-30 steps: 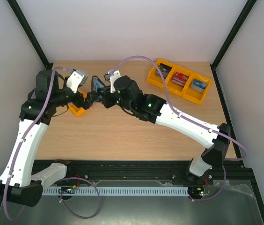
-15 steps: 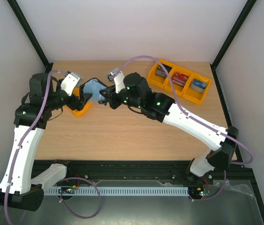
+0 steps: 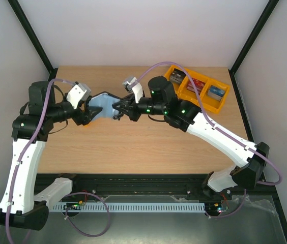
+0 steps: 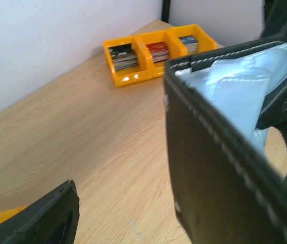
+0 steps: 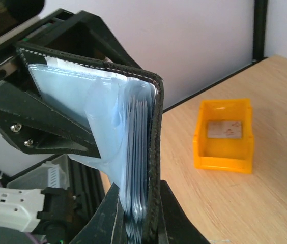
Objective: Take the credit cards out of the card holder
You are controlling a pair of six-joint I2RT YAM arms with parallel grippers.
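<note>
Top view: card holder (image 3: 101, 103) aloft over table (image 3: 133, 145), far-left part, spread open between left gripper (image 3: 88, 113) and right gripper (image 3: 118, 108); long axis left-right, blue pockets up. Three-slot yellow tray (image 3: 199, 87) at far-right corner.
Left wrist: black cover fills the right half of the view; left grip cannot be told.
Right wrist: right fingers pinch one cover, fold upward; small yellow bin (image 5: 225, 137) beyond.

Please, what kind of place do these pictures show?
Most likely a robot test cell in a lab: two white robot arms mounted at a wooden table, plain white walls with black frame posts, and sorted card stacks in a yellow tray.
</note>
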